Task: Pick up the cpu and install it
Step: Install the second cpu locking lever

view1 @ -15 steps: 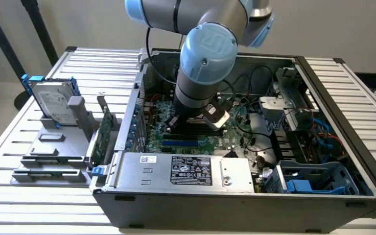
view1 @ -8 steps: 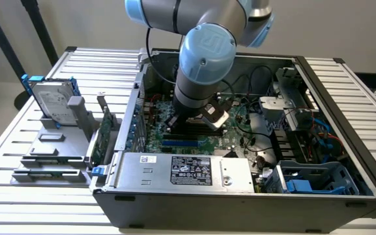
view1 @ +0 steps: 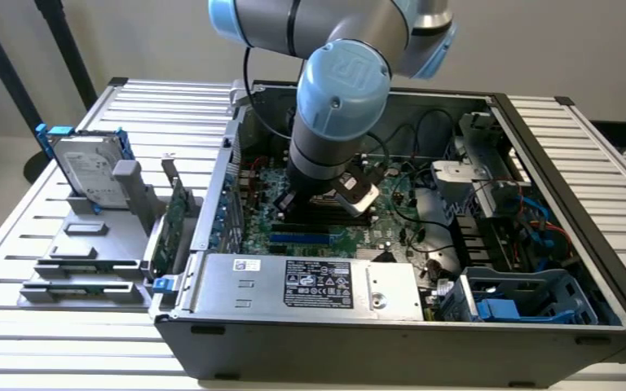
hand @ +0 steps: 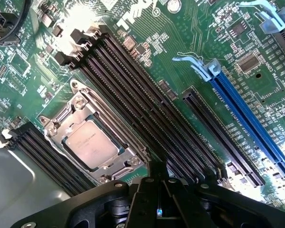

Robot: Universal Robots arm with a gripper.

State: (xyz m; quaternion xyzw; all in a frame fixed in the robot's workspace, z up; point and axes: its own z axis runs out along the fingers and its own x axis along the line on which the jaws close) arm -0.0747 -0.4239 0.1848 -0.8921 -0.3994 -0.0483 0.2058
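Here the flat silver cpu (hand: pixel 92 144) sits in its metal-framed socket (hand: pixel 73 116).

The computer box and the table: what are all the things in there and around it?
cpu: one, silver-grey, lying in the metal-framed socket on the motherboard.
motherboard: one, green, floor of the case.
memory slots: several, black, beside the socket.
long slot: one, blue, beyond the memory slots.
computer case: one, dark grey, open, on the slatted table.
hard drive: one, silver with blue rails, upright in a grey stand, the exterior view's left.
power supply: one, silver, front of the case.
arm: one, grey and blue, reaching into the case.
claw: one, black, shut, above the motherboard.
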